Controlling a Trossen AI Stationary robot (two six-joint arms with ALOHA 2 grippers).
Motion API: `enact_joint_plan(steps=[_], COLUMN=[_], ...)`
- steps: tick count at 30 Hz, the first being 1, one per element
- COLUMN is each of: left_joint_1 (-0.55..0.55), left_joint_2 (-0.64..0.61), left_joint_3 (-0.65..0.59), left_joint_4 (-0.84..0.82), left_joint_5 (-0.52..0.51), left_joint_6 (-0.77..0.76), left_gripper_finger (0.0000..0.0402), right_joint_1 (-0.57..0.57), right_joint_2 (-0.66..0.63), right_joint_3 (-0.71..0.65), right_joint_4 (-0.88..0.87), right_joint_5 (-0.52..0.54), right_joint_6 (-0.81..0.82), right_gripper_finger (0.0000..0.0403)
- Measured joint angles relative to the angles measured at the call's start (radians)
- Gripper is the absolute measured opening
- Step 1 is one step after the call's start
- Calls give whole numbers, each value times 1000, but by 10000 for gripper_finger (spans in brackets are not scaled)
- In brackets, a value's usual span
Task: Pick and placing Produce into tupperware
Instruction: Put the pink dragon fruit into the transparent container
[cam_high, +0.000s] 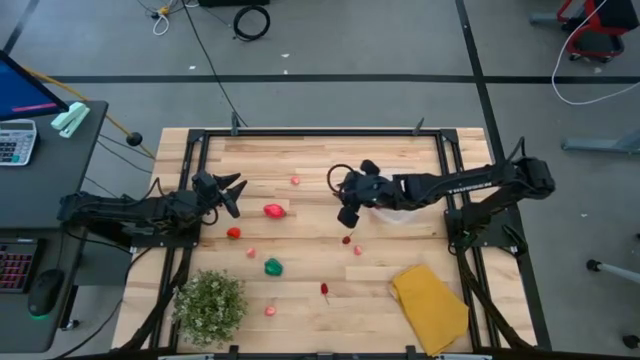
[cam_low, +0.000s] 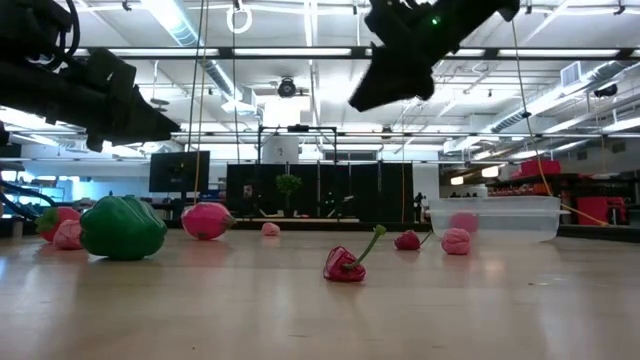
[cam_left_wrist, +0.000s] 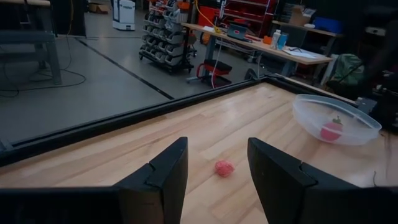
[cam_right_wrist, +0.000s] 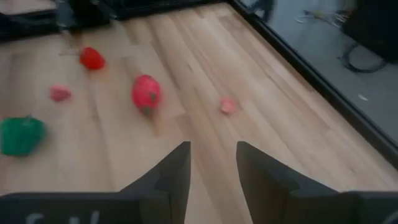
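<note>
The left gripper (cam_high: 232, 193) hovers over the table's left side, its fingers (cam_left_wrist: 163, 177) spread wide and holding nothing. A small pale pink toy fruit (cam_left_wrist: 224, 168) lies just ahead of it. The right gripper (cam_high: 349, 212) hangs above the middle, fingers (cam_right_wrist: 176, 171) apart and empty. Right of it sits the round clear plastic tub (cam_high: 392, 213) with one pink fruit (cam_left_wrist: 331, 129) inside.

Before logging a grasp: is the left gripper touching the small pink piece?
Apart. The left wrist view shows the pink piece on the table beyond the open left gripper.
</note>
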Motion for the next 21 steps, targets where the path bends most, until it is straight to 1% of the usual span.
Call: enact_joint_plan(steps=[1,4,6,8,10,13,15,18,21], left_joint_1=[0,0,-1,0,0,0,0,0,0], left_joint_2=[0,0,0,0,0,3,26,94,207], left_joint_3=[0,0,8,41,99,225,332,515,681], left_joint_4=[0,7,19,16,20,-8,-85,-279,-483], left_joint_5=[23,161,222,227,227,236,260,307,312], left_joint_6=[1,40,53,55,106,217,258,234,176], left_gripper_finger=[174,174,174,174,174,174,174,174,174], right_joint_1=[0,0,-1,-9,-10,-15,-18,-21,-28], right_joint_2=[3,17,25,26,26,26,26,26,26], right_joint_3=[0,-1,-1,-1,-1,-1,-1,-1,-1], right_joint_4=[5,7,7,3,4,5,5,4,12], right_joint_5=[-9,-10,-10,-11,-11,-8,-8,-8,-4], right_joint_6=[-6,-8,-10,-11,-12,-21,-27,-29,-50], right_gripper_finger=[138,138,138,138,138,138,138,138,138])
